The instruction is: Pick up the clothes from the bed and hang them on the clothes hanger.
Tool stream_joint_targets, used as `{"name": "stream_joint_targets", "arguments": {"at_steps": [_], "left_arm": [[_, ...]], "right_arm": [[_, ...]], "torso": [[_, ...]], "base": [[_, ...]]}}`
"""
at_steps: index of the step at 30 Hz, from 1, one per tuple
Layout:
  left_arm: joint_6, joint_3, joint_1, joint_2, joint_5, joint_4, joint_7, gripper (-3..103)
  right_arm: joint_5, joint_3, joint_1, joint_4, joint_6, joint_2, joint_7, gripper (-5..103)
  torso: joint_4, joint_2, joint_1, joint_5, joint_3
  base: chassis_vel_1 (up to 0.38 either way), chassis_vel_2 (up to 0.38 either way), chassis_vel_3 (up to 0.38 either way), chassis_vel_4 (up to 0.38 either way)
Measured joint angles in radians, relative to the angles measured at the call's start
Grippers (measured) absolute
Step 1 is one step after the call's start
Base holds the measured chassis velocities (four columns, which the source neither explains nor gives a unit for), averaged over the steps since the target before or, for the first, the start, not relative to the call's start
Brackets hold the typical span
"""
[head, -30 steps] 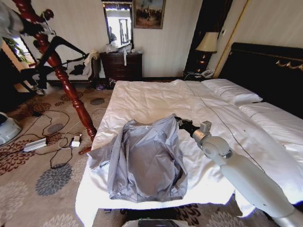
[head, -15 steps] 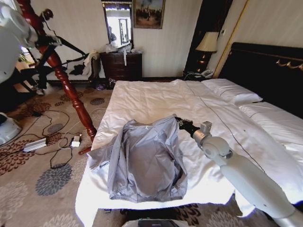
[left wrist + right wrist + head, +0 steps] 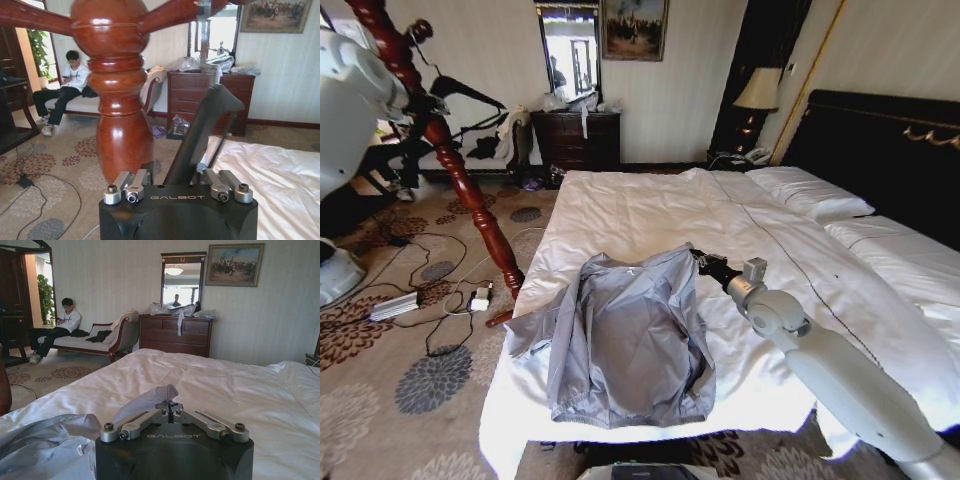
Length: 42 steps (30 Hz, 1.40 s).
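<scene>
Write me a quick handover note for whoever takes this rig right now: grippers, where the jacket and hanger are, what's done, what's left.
Right gripper: shut on a pinch of the jacket at its upper edge, low over the bed.
Left gripper: raised at the robot's left beside the red wooden post, closing on the black clothes hanger.
Jacket: lying spread on the white duvet near the foot of the bed, one sleeve trailing over the edge.
Done: hanger between the left fingers, jacket gripped.
Left: lift the jacket off the bed and get it onto the hanger.
</scene>
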Motion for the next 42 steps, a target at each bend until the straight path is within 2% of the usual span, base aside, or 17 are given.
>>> {"name": "stream_joint_targets", "arguments": {"at_steps": [1, 2, 4, 5, 7, 19, 27, 31, 42], "left_arm": [[0.000, 0.000, 0.000, -0.003, 0.001, 0.003, 0.001, 34], [0.000, 0.000, 0.000, -0.008, 0.006, 0.008, 0.007, 34], [0.000, -0.001, 0.000, -0.025, 0.017, 0.026, 0.022, 23], [0.000, -0.001, 0.000, -0.025, 0.017, 0.026, 0.022, 23], [0.000, -0.010, 0.001, -0.037, 0.025, 0.034, 0.025, 15], [0.000, -0.039, 0.000, -0.044, 0.049, 0.011, 0.025, 15], [0.000, -0.050, 0.002, 0.010, 0.054, -0.071, 0.024, 15], [0.000, -0.052, 0.004, 0.043, 0.045, -0.133, 0.049, 15], [0.000, -0.094, 0.050, 0.078, 0.044, -0.250, 0.113, 15]], "right_arm": [[0.000, 0.000, 0.000, 0.000, 0.000, 0.000, 0.000, 0], [-0.001, 0.000, -0.001, -0.001, 0.000, 0.000, 0.000, 0], [-0.002, -0.001, -0.001, -0.002, 0.000, 0.000, -0.002, 0], [-0.002, -0.001, -0.001, -0.002, 0.000, 0.000, -0.002, 0], [-0.002, -0.003, 0.001, -0.005, 0.001, 0.000, -0.002, 0], [-0.006, -0.003, -0.005, -0.002, 0.002, -0.005, -0.004, 0], [-0.004, -0.009, 0.002, -0.002, 0.002, -0.005, -0.003, 0], [-0.003, -0.012, 0.005, -0.002, 0.001, -0.002, -0.001, 0], [-0.001, -0.009, -0.001, 0.001, 0.001, -0.004, 0.000, 0]], "torso": [[-0.0001, 0.000, 0.000, 0.0000, 0.000], [0.0000, 0.000, 0.000, 0.0000, 0.000], [0.0003, 0.000, 0.000, -0.0002, 0.000], [0.0003, 0.000, 0.000, -0.0002, 0.000], [0.0001, 0.000, 0.000, -0.0003, 0.000], [-0.0001, 0.000, 0.000, 0.0000, 0.000], [0.0003, 0.000, 0.000, -0.0002, 0.000], [0.0002, 0.000, 0.000, 0.0000, 0.000], [-0.0001, 0.000, 0.000, 0.0000, 0.000]], "base": [[0.000, 0.000, 0.000, 0.000], [0.000, 0.000, 0.000, 0.000], [0.000, 0.000, 0.000, 0.000], [0.000, 0.000, 0.000, 0.000], [0.000, 0.000, 0.000, 0.000], [0.000, 0.000, 0.000, 0.000], [0.000, 0.000, 0.000, 0.000], [0.000, 0.000, 0.000, 0.000], [0.000, 0.000, 0.000, 0.000]]}}
